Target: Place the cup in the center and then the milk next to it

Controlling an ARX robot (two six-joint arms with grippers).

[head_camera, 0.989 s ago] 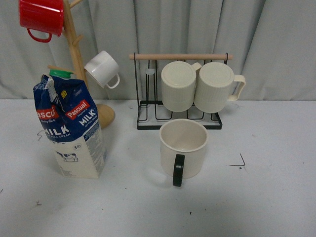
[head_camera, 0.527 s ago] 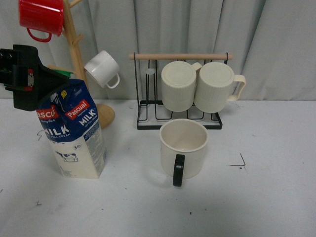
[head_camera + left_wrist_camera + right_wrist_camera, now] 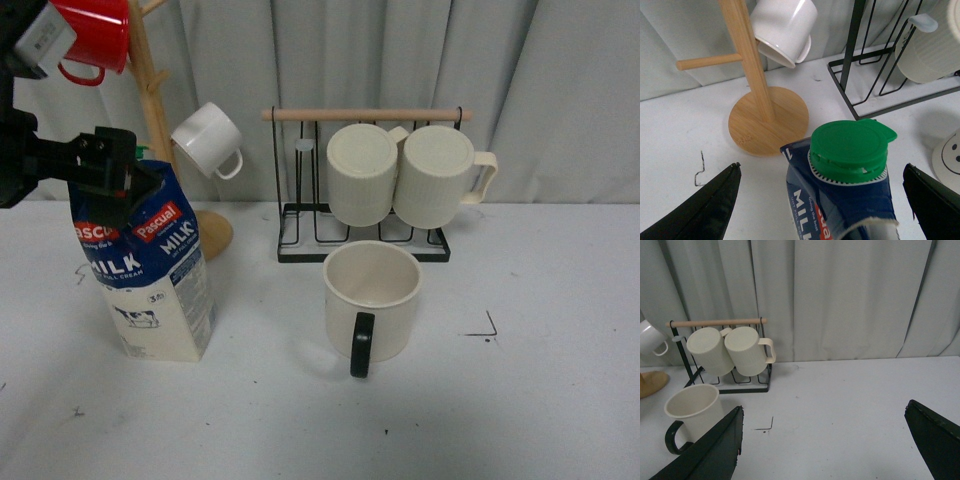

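Green cap [image 3: 850,146] and blue carton top now sit right between the left gripper's [image 3: 821,170] black fingers [image 3: 715,200]. A second ago that arm wasn't in sight from the front; half a second ago it was coming in from the left at carton height. Now the left gripper [image 3: 118,178] is at the top of the milk [image 3: 150,270]. Its jaws are spread wide, one either side of the cap, and I can't see them touching the carton, so it has hold of nothing yet.

The milk hasn't budged. It stands upright on the table [image 3: 560,420], close to the mug tree [image 3: 160,110] and apart from the cup [image 3: 371,298], with bare table between them. The cup hasn't shifted either: upright, handle toward the robot, in front of the rack [image 3: 365,180], with a corner mark [image 3: 487,328] off to one side. It looks to me already set in the centre [image 3: 280,380].

So I'd say the cup half is done and the milk pick is starting; closing on the carton comes next. The right gripper [image 3: 822,410] hangs wide open and empty.
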